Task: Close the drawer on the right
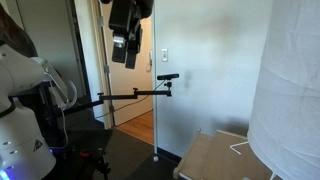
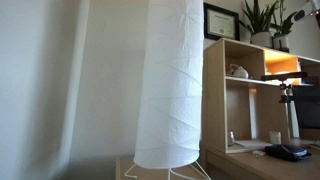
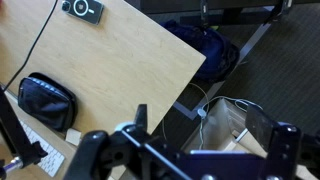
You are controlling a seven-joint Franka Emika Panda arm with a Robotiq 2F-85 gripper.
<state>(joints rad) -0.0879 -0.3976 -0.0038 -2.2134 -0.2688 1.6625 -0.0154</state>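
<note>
1. My end effector (image 1: 125, 52) hangs high at the top of an exterior view. The wrist view shows my fingers (image 3: 140, 118) spread wide, with nothing between them.
2. The drawer (image 1: 222, 158) is the low tan wooden box at bottom right in an exterior view. It has a flat pale top with a thin white wire piece (image 1: 240, 148) on it, and it's well below me and apart.
3. A tall white paper lamp (image 2: 170, 85) stands at the box.
4. The wrist view looks down on a wooden counter (image 3: 130, 60) with a black pouch (image 3: 48, 100) on it, and a dark bag (image 3: 205, 48) on the floor beside it.
5. I can't tell whether the drawer is open or pushed in.
</note>
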